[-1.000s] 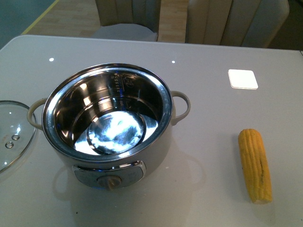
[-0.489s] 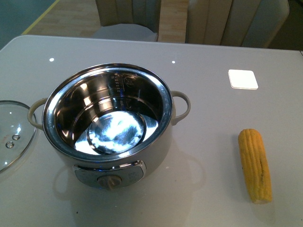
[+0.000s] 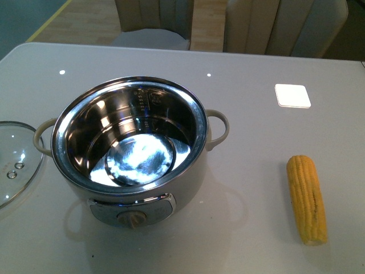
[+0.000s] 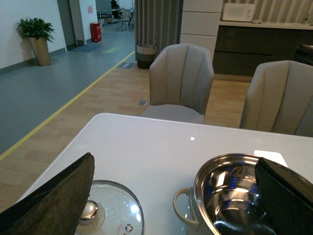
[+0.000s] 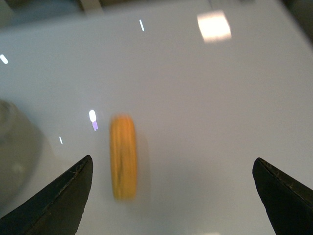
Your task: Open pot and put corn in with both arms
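The cream pot (image 3: 129, 149) stands open on the white table, its steel inside empty. The corn (image 3: 307, 198) lies on the table to the pot's right, lengthwise front to back. No arm shows in the front view. In the left wrist view my left gripper (image 4: 181, 196) is open and empty above the table, with the pot (image 4: 230, 196) and the glass lid (image 4: 110, 210) below it. In the blurred right wrist view my right gripper (image 5: 178, 196) is open and empty above the table, with the corn (image 5: 123, 155) near one finger.
The round glass lid (image 3: 14, 161) lies flat at the table's left edge beside the pot. A small white square pad (image 3: 292, 95) lies at the back right. Two beige chairs (image 3: 154, 23) stand behind the table.
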You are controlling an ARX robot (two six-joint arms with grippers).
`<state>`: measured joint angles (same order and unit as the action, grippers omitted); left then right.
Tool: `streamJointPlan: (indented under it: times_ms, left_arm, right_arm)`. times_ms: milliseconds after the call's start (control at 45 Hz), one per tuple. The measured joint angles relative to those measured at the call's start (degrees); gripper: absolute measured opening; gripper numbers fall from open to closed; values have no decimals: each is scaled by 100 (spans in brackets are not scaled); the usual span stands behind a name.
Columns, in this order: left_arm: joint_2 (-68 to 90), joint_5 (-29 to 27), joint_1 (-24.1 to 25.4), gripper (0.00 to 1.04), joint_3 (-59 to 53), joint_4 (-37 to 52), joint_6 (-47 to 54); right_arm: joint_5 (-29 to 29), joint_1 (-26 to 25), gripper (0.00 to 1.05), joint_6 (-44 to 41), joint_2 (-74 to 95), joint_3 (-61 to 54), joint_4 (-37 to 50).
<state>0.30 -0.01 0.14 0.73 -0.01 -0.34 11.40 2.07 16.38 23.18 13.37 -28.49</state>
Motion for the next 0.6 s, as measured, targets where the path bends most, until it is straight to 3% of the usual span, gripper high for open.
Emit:
streamJointPlan:
  times_ms: [156,600]
  left_arm:
    - [-2,0,0,98,0,0,2]
    - [0,0,0,98,0,0,2]
  right_arm:
    - [-144,-70,96,358,1279,17,566]
    - [-544,-98,96,-343,6085,310,4363]
